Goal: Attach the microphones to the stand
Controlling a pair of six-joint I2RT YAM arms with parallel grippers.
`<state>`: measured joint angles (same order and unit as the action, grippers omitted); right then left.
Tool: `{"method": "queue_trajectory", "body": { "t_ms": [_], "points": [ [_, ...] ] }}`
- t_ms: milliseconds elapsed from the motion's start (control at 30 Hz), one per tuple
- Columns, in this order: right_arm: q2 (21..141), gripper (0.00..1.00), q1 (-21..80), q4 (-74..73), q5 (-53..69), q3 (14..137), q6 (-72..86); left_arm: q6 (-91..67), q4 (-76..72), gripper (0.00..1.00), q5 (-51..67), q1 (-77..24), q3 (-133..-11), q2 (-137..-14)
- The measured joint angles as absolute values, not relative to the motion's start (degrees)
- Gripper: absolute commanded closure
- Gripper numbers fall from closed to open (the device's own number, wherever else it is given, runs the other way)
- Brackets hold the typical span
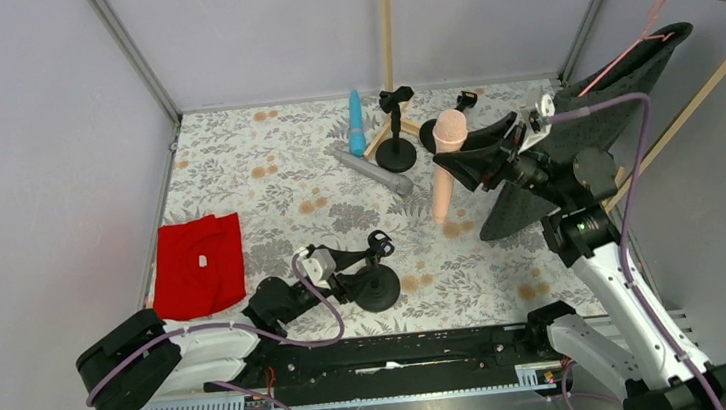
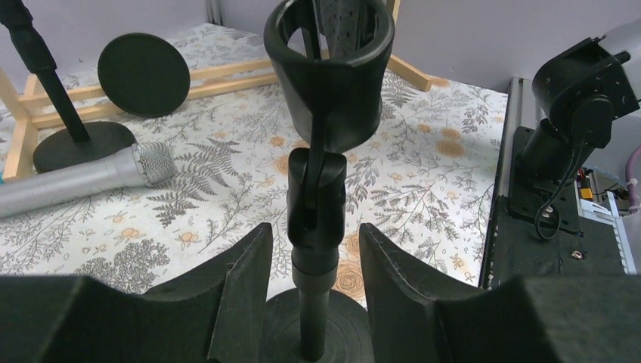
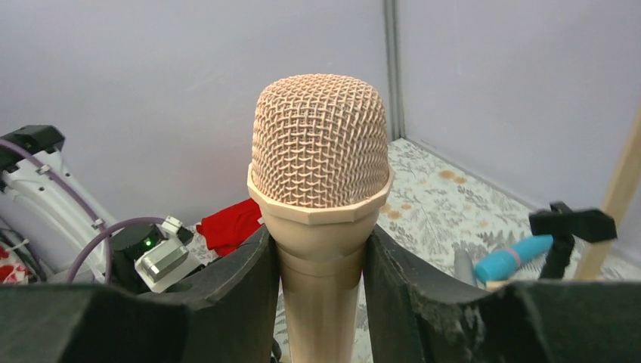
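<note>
**Peach-pink microphone** (image 3: 320, 151): the long axis is near upright, head uppermost. The head is a rounded woven-mesh dome above a faceted collar. The body is a smooth matte cylinder. It stands over the right half of the floral table cover (image 1: 256, 175), near the far stands. Whether its tail touches the cover cannot be told.

**Right gripper** (image 3: 320, 261): clamped on the body just below the collar, with black, rough-edged pads (image 3: 242, 302) pressed to both sides.

**Silver-grey microphone** (image 1: 371, 171): lies flat, axis diagonal, mesh head toward the near right.

**Cyan-blue microphone** (image 1: 356, 123): lies flat just beyond it, axis running far to near.

**Left gripper** (image 2: 315, 257): jaws apart, straddling the black stem of the near stand (image 2: 316, 204) with a gap on each side. The stand's clip (image 2: 329, 68), a split black cup, opens upward. Its base (image 1: 379, 292) is a round black disc.
</note>
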<state>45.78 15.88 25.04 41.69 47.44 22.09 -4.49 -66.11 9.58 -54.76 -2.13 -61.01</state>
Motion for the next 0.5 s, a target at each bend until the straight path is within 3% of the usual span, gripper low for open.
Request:
{"method": "queue_trajectory", "body": {
  "t_ms": [233,500],
  "points": [
    [52.2,1.00,21.3,26.2,45.7,54.2,15.6,-3.3,-70.2,0.51,10.6,-54.8,-2.2,-62.6],
    [60.9,1.00,40.1,14.9,41.6,69.4,-1.1,-1.7,-70.9,0.54,12.0,-54.8,-2.2,-62.6]
  ]
}}
